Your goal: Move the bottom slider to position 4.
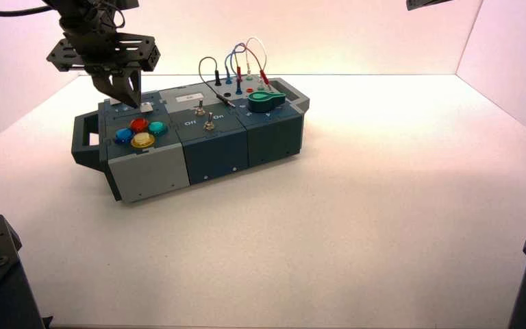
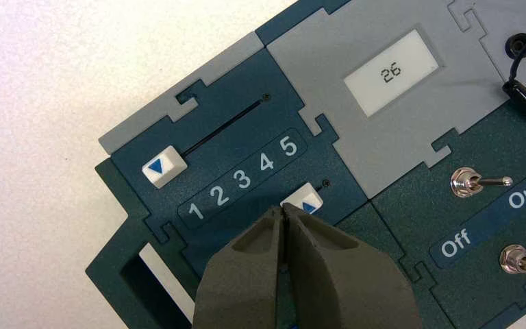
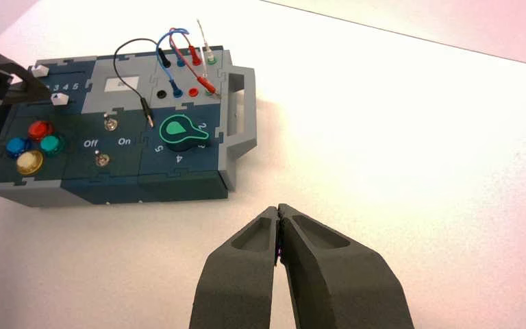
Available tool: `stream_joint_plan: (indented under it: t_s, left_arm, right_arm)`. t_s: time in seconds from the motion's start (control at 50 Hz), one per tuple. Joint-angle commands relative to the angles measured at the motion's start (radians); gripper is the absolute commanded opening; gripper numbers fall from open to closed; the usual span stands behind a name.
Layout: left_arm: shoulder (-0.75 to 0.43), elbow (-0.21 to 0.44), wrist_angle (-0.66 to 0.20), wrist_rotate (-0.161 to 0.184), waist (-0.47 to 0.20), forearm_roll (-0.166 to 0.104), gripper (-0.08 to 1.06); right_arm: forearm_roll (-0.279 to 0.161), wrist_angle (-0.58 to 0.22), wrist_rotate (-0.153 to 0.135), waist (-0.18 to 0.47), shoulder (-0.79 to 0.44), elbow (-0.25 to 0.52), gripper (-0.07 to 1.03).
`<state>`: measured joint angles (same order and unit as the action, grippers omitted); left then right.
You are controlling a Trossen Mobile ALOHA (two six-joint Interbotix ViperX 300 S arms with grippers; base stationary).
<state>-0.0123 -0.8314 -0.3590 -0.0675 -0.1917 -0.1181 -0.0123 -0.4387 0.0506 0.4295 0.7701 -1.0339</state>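
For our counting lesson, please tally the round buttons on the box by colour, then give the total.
Red: 1 button
Blue: 1 button
Green: 1 button
Yellow: 1 button
Total: 4 buttons

- Your slider (image 2: 306, 197) is a white, squarish knob with a blue triangle, partly hidden.
- You have it near the 4, short of its dark slot's 5 end.
- It lies on dark blue panelling.
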Motion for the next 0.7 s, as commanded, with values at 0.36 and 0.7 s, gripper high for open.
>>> stream_joint_plan:
  t_s: [0.36, 0.7]
  left_arm:
    - [0.057, 0.014, 0.011, -0.005, -0.006, 0.005, -0.03]
    - [0.084, 0.029, 0.048, -0.006, -0.006, 0.006, -0.03]
  right_arm:
    - [-0.003, 0.008, 0.002, 0.002, 0.005, 0.025, -0.02]
    - [-0.003, 0.008, 0.0, 0.0, 0.011, 0.025, -0.02]
